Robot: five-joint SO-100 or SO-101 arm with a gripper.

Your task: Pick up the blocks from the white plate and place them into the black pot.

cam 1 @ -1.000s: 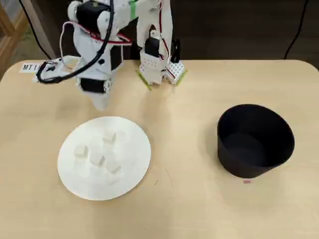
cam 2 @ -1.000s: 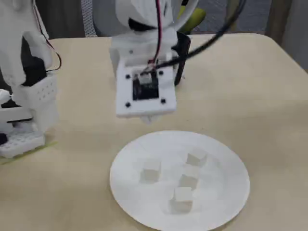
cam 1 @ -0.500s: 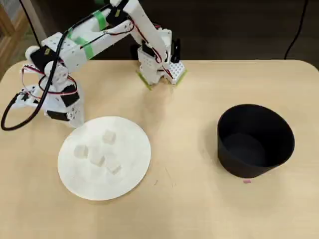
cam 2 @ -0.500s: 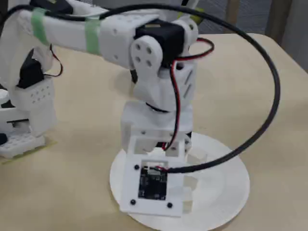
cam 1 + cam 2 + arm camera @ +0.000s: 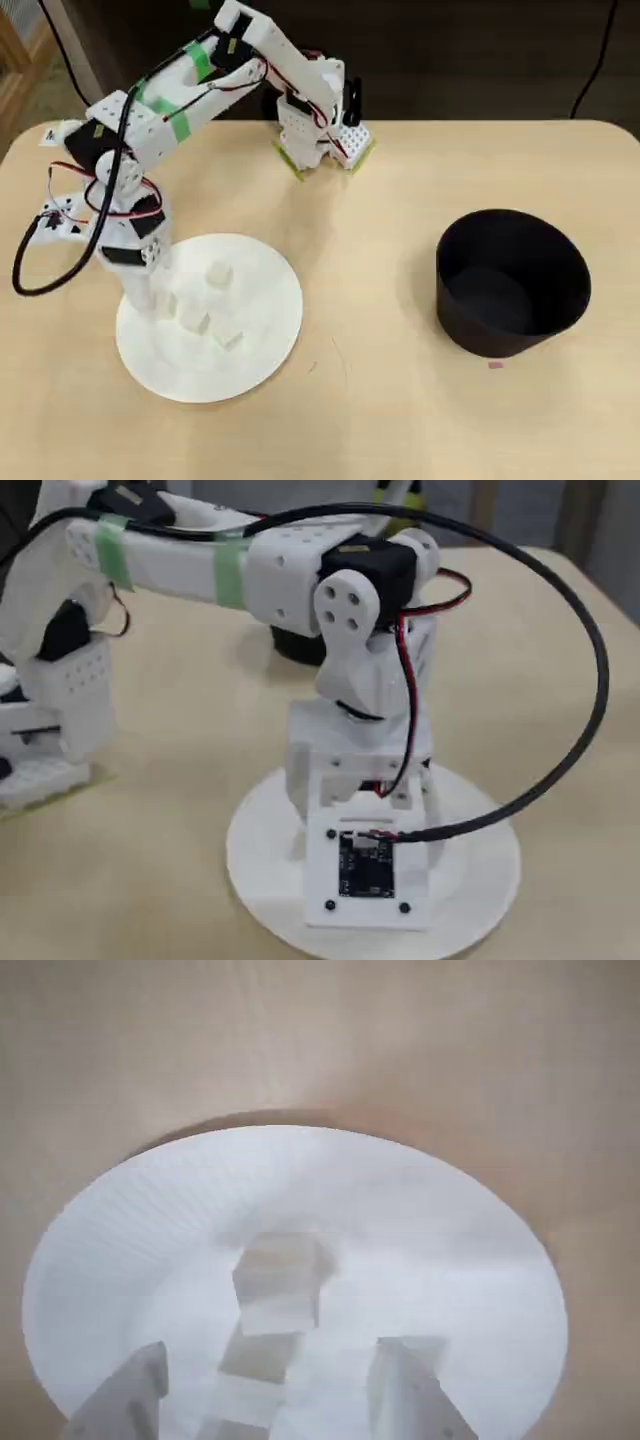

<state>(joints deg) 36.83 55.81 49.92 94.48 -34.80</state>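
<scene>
Three blocks show plainly on the white plate (image 5: 250, 340) in the overhead view: one block (image 5: 218, 275) toward the plate's far side, one (image 5: 194, 321) near the middle, one (image 5: 227, 337) just right of that in this view. A fourth I cannot make out from above; my own arm covers the plate's left part. My end effector (image 5: 270, 1385) hangs low over the plate, and in the wrist view its two fingers (image 5: 405, 1390) stand apart, one at each lower corner of the picture, nothing clamped between them. A cube (image 5: 280, 1285) sits just ahead of the gap, a little left of centre, and two more pale cubes (image 5: 255, 1358) trail back from it into the space between my fingers, toward the bottom edge. Whether the fingertips touch the plate, I cannot tell. From the fixed view my wrist housing blocks most of the plate (image 5: 260, 865) and hides the cubes. The black pot (image 5: 512, 282) stands on the counter (image 5: 380, 200) well apart, off to the right in the overhead view, its inside bare.
</scene>
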